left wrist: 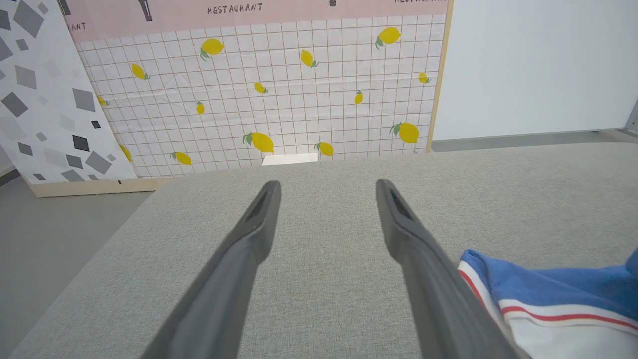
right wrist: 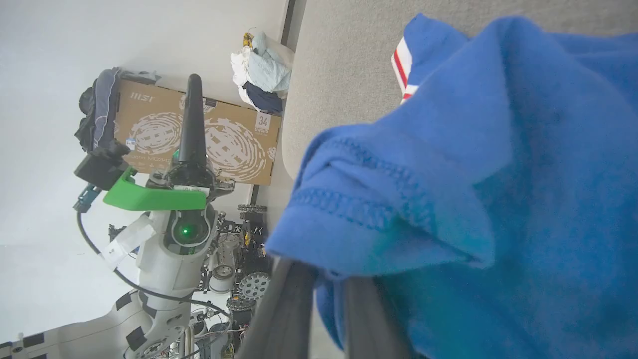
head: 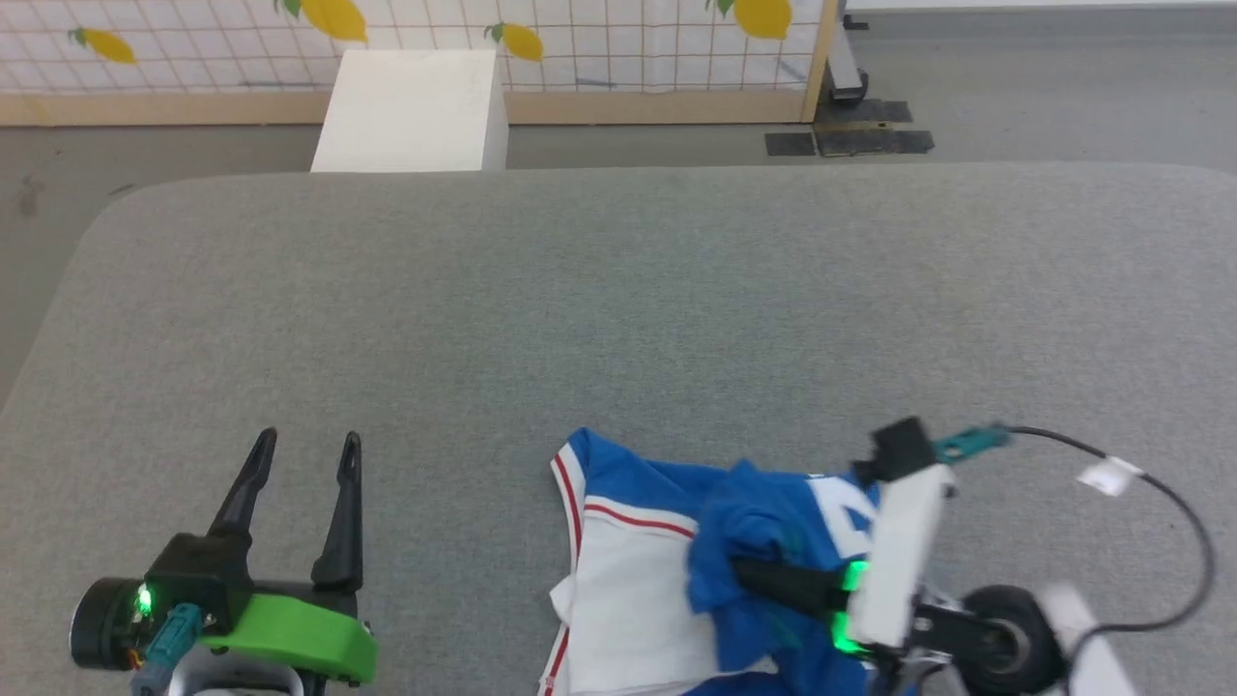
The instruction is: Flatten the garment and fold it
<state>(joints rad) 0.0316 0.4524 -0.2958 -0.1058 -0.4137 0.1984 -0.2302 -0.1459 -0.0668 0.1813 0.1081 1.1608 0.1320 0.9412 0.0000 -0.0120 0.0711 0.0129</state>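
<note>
The garment [head: 667, 541], a royal-blue jersey with a white sleeve and red-striped trim, lies crumpled at the near edge of the grey table [head: 618, 319]. My right gripper [head: 739, 570] points left into the bundle, shut on a raised blue fold [right wrist: 398, 199] that drapes over its fingers [right wrist: 294, 309]. Part of a white number shows beside the right wrist. My left gripper [head: 307, 454] stands open at the lower left, apart from the cloth, nothing between its fingers [left wrist: 259, 214]. The jersey's trimmed edge [left wrist: 538, 299] lies just right of its right finger.
A white box [head: 411, 111] stands beyond the table's far edge, before a lemon-patterned panel [head: 599, 43]. Black floor mats [head: 850, 130] lie at the back right. A cable [head: 1160, 503] loops from my right wrist. The right wrist view shows a cardboard box [right wrist: 199, 134] and piled clothes.
</note>
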